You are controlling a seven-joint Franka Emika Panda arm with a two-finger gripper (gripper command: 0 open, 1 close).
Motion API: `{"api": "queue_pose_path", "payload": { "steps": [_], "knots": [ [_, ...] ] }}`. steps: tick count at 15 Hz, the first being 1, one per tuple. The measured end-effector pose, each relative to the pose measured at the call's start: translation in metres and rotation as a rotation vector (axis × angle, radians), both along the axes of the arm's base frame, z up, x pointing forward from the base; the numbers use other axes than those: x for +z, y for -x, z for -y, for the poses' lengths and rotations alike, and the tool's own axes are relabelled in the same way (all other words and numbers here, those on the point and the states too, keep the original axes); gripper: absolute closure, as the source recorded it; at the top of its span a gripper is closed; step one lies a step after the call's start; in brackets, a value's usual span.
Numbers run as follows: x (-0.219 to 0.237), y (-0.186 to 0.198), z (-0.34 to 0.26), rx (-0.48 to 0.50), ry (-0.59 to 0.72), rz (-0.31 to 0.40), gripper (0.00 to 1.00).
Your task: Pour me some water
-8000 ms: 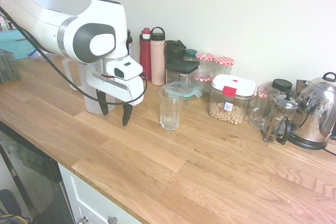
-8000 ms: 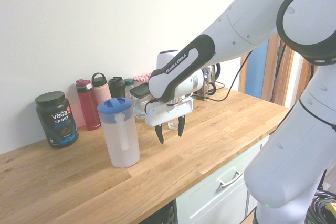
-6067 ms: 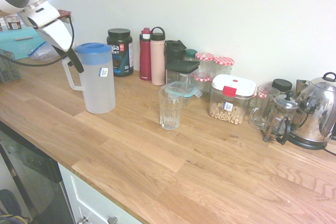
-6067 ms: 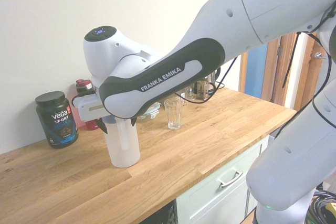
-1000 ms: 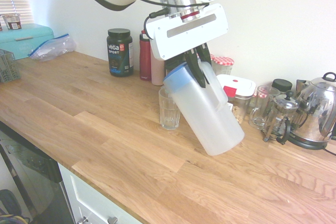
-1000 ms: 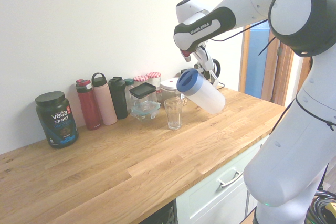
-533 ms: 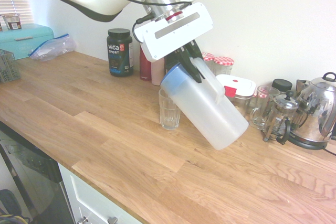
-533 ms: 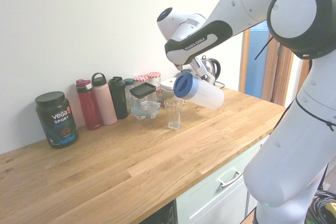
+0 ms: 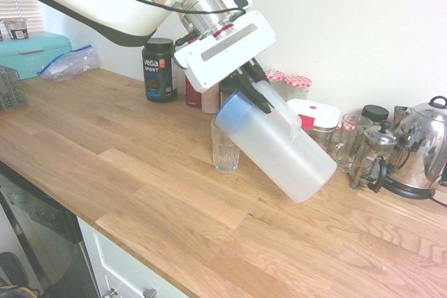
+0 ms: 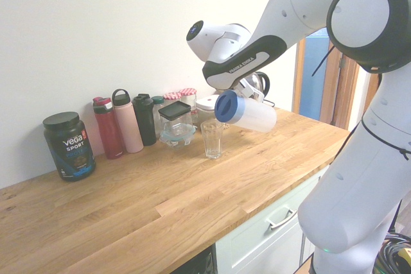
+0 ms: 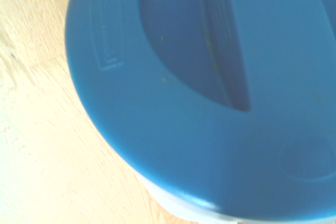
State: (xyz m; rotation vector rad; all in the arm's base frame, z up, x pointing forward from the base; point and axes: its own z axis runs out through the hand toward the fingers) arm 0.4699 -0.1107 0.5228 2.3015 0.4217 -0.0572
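Observation:
A frosted white plastic pitcher (image 9: pixel 283 148) with a blue lid (image 9: pixel 231 109) hangs tilted steeply in the air, lid end higher. My gripper (image 9: pixel 255 94) is shut on its handle. The lid's edge sits just above the rim of an empty clear drinking glass (image 9: pixel 225 146) standing on the wooden counter. In the second exterior view the pitcher (image 10: pixel 250 112) lies nearly level, its lid just above and right of the glass (image 10: pixel 212 139). The blue lid (image 11: pixel 210 87) fills the wrist view. No stream of water is visible.
Along the wall stand a black Vega tub (image 9: pixel 158 69), bottles behind my gripper, checked-lid jars (image 9: pixel 297 87), a lidded food container (image 9: pixel 309 130), a French press (image 9: pixel 374 157) and a steel kettle (image 9: pixel 423 148). A teal box (image 9: pixel 35 52) and plastic bag lie far left.
The pitcher has tipped further over in the last second, its base rising and its lid settling closer over the glass. The gripper has rotated with it.

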Motion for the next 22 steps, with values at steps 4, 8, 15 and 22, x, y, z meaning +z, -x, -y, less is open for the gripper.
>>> {"api": "queue_pose_path", "payload": {
  "steps": [4, 8, 15, 22],
  "knots": [
    [0.021, -0.002, 0.003, -0.035, -0.124, 0.066, 1.00],
    [0.073, 0.028, 0.045, -0.054, -0.379, 0.153, 1.00],
    [0.092, 0.079, 0.104, -0.246, -0.750, 0.341, 1.00],
    [0.044, 0.119, 0.137, -0.631, -0.897, 0.469, 1.00]
  ]
}}
